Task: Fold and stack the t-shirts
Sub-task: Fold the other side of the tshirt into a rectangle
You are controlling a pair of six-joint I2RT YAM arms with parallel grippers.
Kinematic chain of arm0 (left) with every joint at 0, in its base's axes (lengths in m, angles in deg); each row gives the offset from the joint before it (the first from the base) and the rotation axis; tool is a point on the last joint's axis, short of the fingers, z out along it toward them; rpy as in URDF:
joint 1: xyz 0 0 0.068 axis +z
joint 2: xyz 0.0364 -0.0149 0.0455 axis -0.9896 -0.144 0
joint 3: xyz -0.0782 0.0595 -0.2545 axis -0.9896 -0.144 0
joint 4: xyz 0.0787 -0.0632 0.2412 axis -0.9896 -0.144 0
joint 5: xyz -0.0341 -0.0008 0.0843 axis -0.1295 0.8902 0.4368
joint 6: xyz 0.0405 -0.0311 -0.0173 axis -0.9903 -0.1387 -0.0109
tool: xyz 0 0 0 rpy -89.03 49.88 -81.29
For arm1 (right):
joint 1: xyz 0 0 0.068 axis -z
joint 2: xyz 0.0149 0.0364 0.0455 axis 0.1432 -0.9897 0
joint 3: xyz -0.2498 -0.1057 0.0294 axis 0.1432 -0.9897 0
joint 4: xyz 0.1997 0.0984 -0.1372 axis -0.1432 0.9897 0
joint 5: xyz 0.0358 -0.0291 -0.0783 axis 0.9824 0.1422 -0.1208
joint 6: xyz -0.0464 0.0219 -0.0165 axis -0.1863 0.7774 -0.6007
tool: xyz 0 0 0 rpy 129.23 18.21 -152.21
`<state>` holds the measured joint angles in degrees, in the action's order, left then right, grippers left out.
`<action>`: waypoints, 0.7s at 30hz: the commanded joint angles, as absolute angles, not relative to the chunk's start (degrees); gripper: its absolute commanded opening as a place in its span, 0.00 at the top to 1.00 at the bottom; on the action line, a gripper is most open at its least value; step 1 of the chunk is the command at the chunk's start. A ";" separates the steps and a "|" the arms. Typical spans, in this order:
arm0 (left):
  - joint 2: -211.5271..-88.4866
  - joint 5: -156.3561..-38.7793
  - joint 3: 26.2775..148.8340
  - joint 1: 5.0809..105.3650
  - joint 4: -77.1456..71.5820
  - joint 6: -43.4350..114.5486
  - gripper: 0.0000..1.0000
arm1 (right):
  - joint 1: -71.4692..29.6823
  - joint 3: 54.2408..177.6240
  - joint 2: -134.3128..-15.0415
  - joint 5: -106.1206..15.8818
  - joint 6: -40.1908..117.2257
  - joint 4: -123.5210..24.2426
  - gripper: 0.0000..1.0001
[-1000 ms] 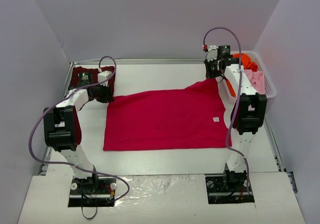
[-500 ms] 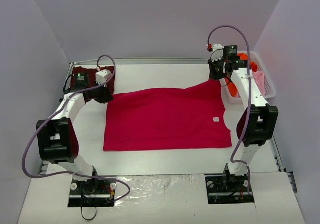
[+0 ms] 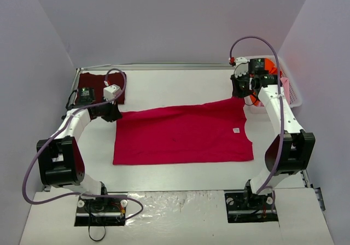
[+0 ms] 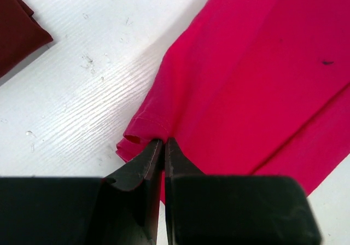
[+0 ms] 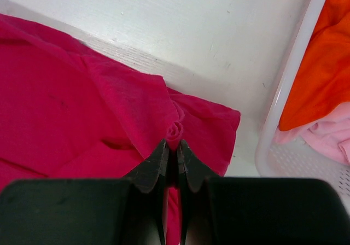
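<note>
From above, the crimson t-shirt [image 3: 183, 138] lies spread across the middle of the table [image 3: 180, 86]. The left gripper [image 3: 114, 114] is at its upper-left corner and the right gripper [image 3: 241, 93] at its upper-right, though the grips are hard to judge from here. The maroon t-shirt [image 3: 101, 82] sits far upper left.

Left wrist: the jaws are pinched tight on bunched crimson hem.

Right wrist: the jaws are nipped on a crimson fold. At the right edge, the white basket [image 5: 290, 75] holds the orange t-shirt [image 5: 328, 59] and the pink t-shirt [image 5: 328, 138].

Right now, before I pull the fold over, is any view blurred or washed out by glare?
Top external: even soft light, crimson t-shirt sharp, mild sheen on the wrinkled strip at the near edge. Left wrist: cloth crisp, left pincer a black mass without detail. Right wrist: right pincer equally dark, basket rim bright but not blown out.
</note>
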<state>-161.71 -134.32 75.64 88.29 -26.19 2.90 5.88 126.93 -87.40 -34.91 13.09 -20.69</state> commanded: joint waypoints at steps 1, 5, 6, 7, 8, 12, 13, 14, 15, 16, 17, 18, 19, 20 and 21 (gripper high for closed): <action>-157.92 -136.59 75.33 89.37 -27.12 -0.37 0.97 | 5.42 124.85 -83.51 -35.53 11.93 -18.16 1.00; -157.13 -136.59 74.01 89.37 -27.82 -2.12 0.98 | 5.51 122.39 -82.28 -35.71 11.58 -17.10 1.00; -156.96 -136.50 73.84 89.37 -27.91 -2.30 0.98 | 5.51 121.34 -81.67 -35.71 11.31 -16.93 1.00; -156.52 -136.50 73.57 89.37 -27.91 -2.56 0.98 | 5.51 120.90 -81.49 -35.88 11.31 -16.84 1.00; -156.25 -136.33 73.31 89.37 -28.00 -3.17 0.98 | 5.51 120.46 -81.31 -36.15 11.31 -16.84 1.00; -155.20 -136.33 71.90 89.37 -28.53 -5.02 0.98 | 5.42 118.17 -80.61 -36.68 11.05 -16.49 1.00; -154.85 -136.07 71.73 89.37 -28.62 -5.37 0.98 | 5.42 117.47 -80.52 -36.85 10.96 -16.31 1.00; -154.67 -135.98 71.38 89.37 -28.62 -6.07 0.98 | 5.42 117.03 -80.43 -37.03 10.96 -16.31 1.00; -154.41 -135.72 70.68 89.37 -28.62 -6.52 0.98 | 5.42 116.68 -80.26 -37.29 10.87 -16.40 1.00; -153.97 -135.28 70.41 89.37 -28.62 -6.78 0.98 | 5.42 115.98 -80.17 -37.47 10.79 -16.40 1.00; -153.79 -135.01 69.97 89.37 -28.44 -7.31 0.97 | 5.42 115.71 -80.17 -37.38 10.78 -16.40 1.00; -153.70 -134.84 69.71 89.37 -28.44 -7.66 0.98 | 5.42 115.45 -79.99 -37.47 10.78 -16.40 1.00; -153.35 -134.49 69.18 89.37 -28.27 -7.92 0.98 | 5.42 114.92 -80.08 -37.47 10.78 -16.31 1.00; -153.26 -134.22 68.91 89.37 -28.09 -8.19 0.98 | 5.42 114.66 -79.91 -37.64 10.78 -16.31 1.00; -153.26 -134.04 68.65 89.37 -28.00 -8.45 0.97 | 5.42 114.39 -79.73 -37.56 10.78 -16.31 1.00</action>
